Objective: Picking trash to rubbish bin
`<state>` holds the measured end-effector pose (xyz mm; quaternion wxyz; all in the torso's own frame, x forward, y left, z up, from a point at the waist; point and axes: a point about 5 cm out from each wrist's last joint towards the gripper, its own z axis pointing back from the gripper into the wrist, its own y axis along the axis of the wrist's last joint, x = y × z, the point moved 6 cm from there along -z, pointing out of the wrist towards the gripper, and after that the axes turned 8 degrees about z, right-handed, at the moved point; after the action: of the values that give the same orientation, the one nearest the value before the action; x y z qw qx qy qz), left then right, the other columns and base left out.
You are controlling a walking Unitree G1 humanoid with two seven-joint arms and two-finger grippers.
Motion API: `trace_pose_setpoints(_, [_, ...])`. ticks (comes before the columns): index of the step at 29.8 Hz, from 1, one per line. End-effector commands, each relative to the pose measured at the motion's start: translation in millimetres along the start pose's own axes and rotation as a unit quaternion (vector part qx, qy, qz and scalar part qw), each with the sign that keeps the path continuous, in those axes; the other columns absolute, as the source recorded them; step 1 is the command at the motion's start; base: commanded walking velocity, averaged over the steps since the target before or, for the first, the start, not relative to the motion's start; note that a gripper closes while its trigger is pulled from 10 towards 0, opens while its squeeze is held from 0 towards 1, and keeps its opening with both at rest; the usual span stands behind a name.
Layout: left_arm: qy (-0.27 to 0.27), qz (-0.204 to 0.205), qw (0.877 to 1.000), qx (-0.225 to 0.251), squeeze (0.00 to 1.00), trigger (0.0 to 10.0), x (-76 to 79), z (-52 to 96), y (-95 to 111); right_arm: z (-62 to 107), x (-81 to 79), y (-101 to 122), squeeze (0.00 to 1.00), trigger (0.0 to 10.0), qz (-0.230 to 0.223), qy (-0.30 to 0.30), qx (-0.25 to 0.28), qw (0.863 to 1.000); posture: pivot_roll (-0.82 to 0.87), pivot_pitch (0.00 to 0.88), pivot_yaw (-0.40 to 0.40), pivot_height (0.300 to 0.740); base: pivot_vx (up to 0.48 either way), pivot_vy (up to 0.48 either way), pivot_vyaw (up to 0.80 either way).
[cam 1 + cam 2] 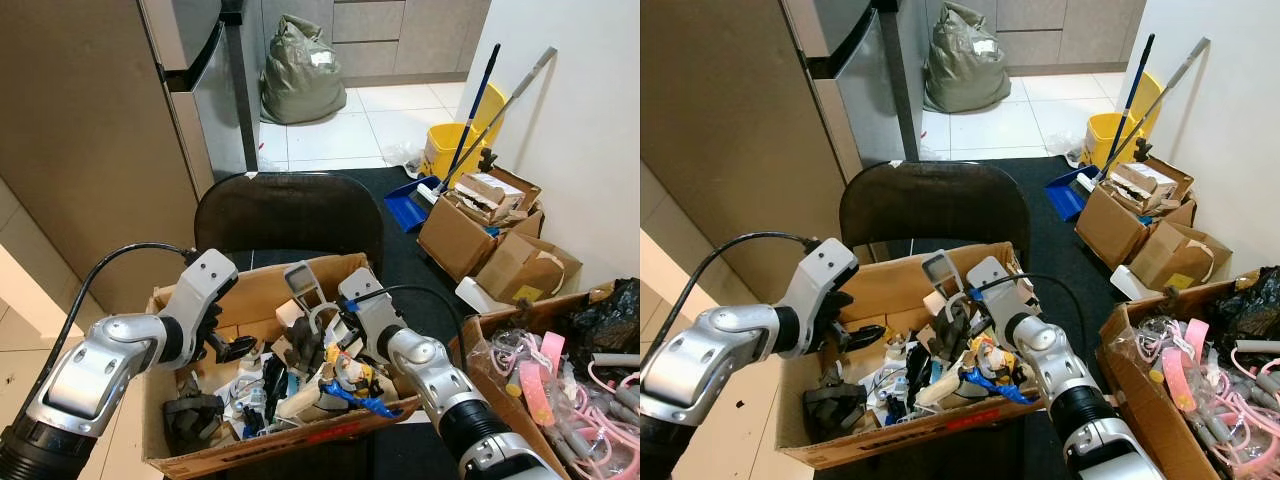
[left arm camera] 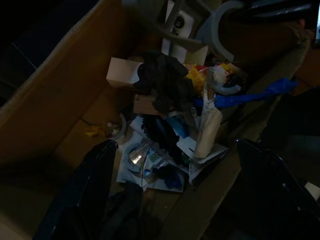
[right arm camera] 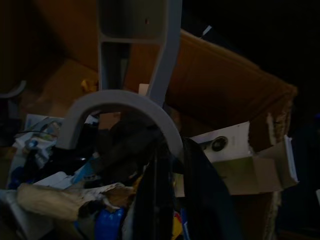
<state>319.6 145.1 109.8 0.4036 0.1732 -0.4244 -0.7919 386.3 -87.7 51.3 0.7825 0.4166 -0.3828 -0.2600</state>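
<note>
An open cardboard box (image 1: 262, 287) heaped with mixed trash rests on a black chair (image 1: 290, 215). My left gripper (image 1: 236, 348) hovers open over the box's left half, above papers and a dark lump (image 2: 160, 80), with nothing between its fingers (image 2: 85, 200). My right gripper (image 1: 325, 335) reaches into the middle of the box and is shut on a grey plastic piece (image 1: 300, 283) with a curved arm (image 3: 120, 102), which stands upright out of the heap. A blue strip (image 1: 362, 402) and a small white carton (image 3: 225, 145) lie close by.
A second box (image 1: 560, 390) with pink items and a black bag (image 1: 610, 315) sit to the right. Cardboard boxes (image 1: 470, 225), a yellow mop bucket (image 1: 448, 150) and a blue dustpan (image 1: 405, 205) stand by the right wall. A fridge (image 1: 200, 70) and a stuffed grey-green sack (image 1: 300, 70) are behind.
</note>
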Motion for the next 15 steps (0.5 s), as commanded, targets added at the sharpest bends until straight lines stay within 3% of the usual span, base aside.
trace_pose_setpoints(1, [-0.006,0.004,1.000,-0.012,0.00,10.0,2.1,1.5,-7.4,1.2,-4.1,-5.8,1.00,10.0,-0.012,0.007,-0.008,1.000,0.05,0.112,0.054,0.740,0.000,0.000,0.00])
trace_pose_setpoints(4, [-0.007,0.004,1.000,-0.015,0.00,10.0,3.1,0.8,-8.9,1.5,-1.9,-6.0,1.00,10.0,-0.008,0.000,-0.010,1.000,0.05,0.111,0.056,0.740,0.000,0.000,0.00])
trace_pose_setpoints(5, [-0.006,0.003,1.000,-0.016,0.00,10.0,3.1,0.4,-8.3,1.4,-0.2,-5.9,0.95,10.0,-0.005,-0.004,-0.010,1.000,0.05,0.116,0.056,0.740,0.000,0.000,0.00])
trace_pose_setpoints(6, [-0.003,0.002,1.000,-0.015,0.00,10.0,2.5,0.3,-7.0,1.3,1.7,-5.4,0.00,10.0,-0.005,-0.009,-0.010,1.000,0.05,0.117,0.056,0.740,0.000,0.000,0.00])
trace_pose_setpoints(11, [0.010,-0.005,1.000,-0.008,0.00,10.0,-1.6,0.0,-3.0,1.6,6.4,-2.7,0.00,10.0,-0.024,-0.022,-0.003,0.999,0.05,0.121,0.053,0.740,0.000,0.000,0.00])
trace_pose_setpoints(14, [0.037,-0.018,0.999,0.024,0.00,10.0,-8.9,-1.7,9.4,3.3,15.9,1.1,0.00,10.0,-0.042,-0.052,0.011,0.998,0.06,0.124,0.052,0.740,0.000,0.000,0.00])
trace_pose_setpoints(15, [0.075,-0.034,0.994,0.075,0.00,10.0,-18.3,-2.0,27.5,5.1,23.3,3.2,0.00,10.0,-0.044,-0.076,0.020,0.996,0.05,0.120,0.050,0.740,0.000,0.000,0.00])
